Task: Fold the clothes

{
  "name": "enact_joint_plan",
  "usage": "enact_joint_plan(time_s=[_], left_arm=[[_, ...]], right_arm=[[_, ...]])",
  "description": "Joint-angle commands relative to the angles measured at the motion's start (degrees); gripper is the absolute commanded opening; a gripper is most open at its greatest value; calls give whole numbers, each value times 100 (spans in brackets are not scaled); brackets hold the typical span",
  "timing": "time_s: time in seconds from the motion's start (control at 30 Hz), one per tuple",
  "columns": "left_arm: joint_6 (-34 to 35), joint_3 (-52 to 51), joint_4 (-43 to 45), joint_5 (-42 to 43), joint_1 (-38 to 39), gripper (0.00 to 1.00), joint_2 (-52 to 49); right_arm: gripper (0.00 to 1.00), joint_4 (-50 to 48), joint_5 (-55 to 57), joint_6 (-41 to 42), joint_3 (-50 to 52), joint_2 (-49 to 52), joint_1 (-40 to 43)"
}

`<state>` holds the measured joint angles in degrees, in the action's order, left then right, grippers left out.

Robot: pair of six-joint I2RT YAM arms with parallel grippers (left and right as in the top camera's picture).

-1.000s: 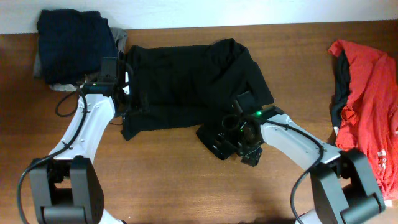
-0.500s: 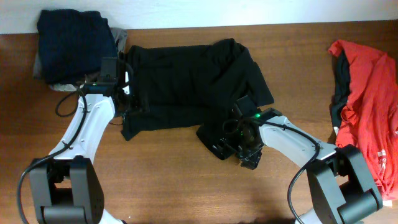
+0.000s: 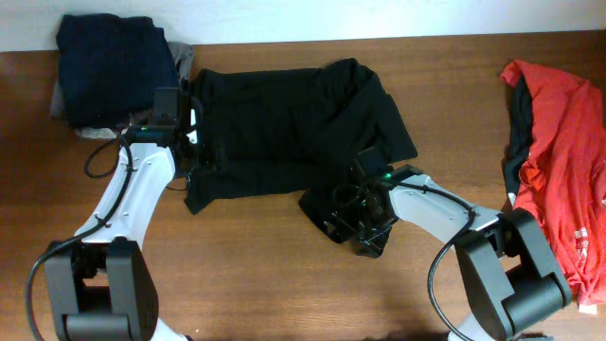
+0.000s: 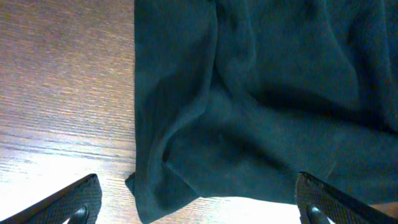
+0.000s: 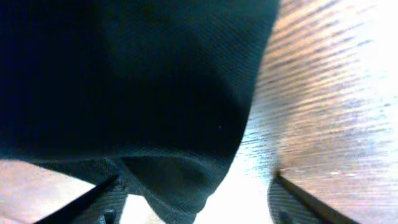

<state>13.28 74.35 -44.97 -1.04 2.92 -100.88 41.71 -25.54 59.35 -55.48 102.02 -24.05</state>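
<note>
Left gripper point(image 4: 199, 202) hovers, fingers spread wide, over the left edge of the large limp black fabric garment point(image 3: 284, 133) lying rumpled on the brown wooden table point(image 3: 246, 284). Right gripper point(image 5: 202, 199) (down low) straddles its bottom corner, fingers apart.

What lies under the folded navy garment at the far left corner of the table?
Grey fabric shows under the folded navy garment, at its right and lower left edges. The rest, and anything more beneath, is covered.
</note>
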Motion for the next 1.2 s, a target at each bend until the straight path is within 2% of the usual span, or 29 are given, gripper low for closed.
enact_joint_plan(time_s=[0.0,0.27,0.4,0.47,0.57,0.6,0.73,0.83,0.93,1.17], left_arm=[[83,26,-4,24,-7,98,79],[81,26,-4,22,-9,99,79],[81,26,-4,22,-9,99,79],[81,26,-4,22,-9,98,79],[81,26,-2,22,-7,98,79],[81,26,-2,24,-7,98,79],[81,26,-35,26,4,98,79],[81,26,-175,256,7,92,79],[83,26,-391,566,7,91,72],[81,-50,-525,575,-9,92,50]], right_arm=[[73,-17,-79,9,33,68,-31],[48,0,-39,2,31,68,48],[29,57,44,-61,31,68,236],[28,114,68,-140,31,68,348],[8,138,68,-413,31,68,511],[4,153,68,-472,31,68,553],[4,177,72,-625,31,68,651],[4,190,116,-647,31,68,697],[4,243,229,-664,31,68,778],[4,503,522,-778,31,50,1438]])
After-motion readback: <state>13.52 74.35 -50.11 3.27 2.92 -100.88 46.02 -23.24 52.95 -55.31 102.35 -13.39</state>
